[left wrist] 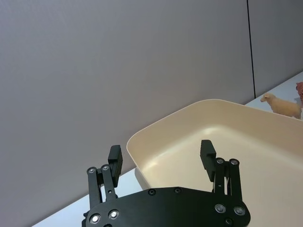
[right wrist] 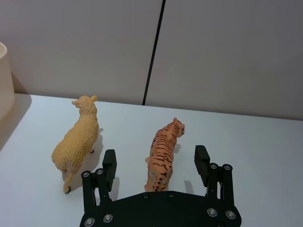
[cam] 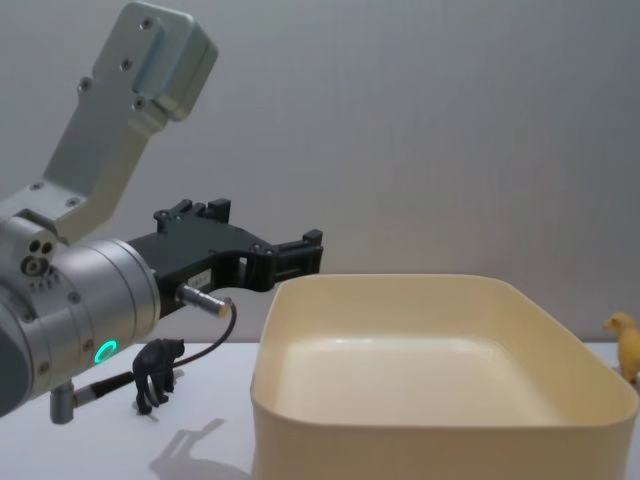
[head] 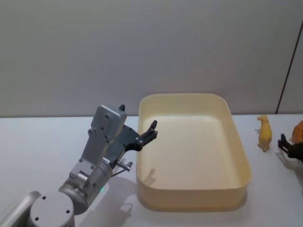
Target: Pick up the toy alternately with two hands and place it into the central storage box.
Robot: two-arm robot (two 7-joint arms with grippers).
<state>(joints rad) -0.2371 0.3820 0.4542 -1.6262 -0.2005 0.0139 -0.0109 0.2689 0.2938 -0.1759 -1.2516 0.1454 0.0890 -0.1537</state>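
Two black grippers, both spread open. The left gripper (head: 152, 131) hovers at the left rim of the cream tub (head: 189, 199), tips pointing over its inside. A small black toy animal (cam: 158, 372) stands on the white table (head: 38, 142) beneath that arm. Right of the tub, the right gripper (right wrist: 156, 156) sits low, a striped orange tiger (right wrist: 163, 151) standing between its fingers (right wrist: 110, 161). A tan sheep (right wrist: 78, 142) stands just beside the tiger, nearer the tub.

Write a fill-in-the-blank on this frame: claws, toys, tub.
The large cream-beige plastic tub is ___.
The right claw, open, straddles the striped orange toy ___.
The left claw hangs at the tub's rim, fingers ___.
The woolly yellow toy sheep stands on the tub's ___ side.
Missing: empty; tiger; open; right.
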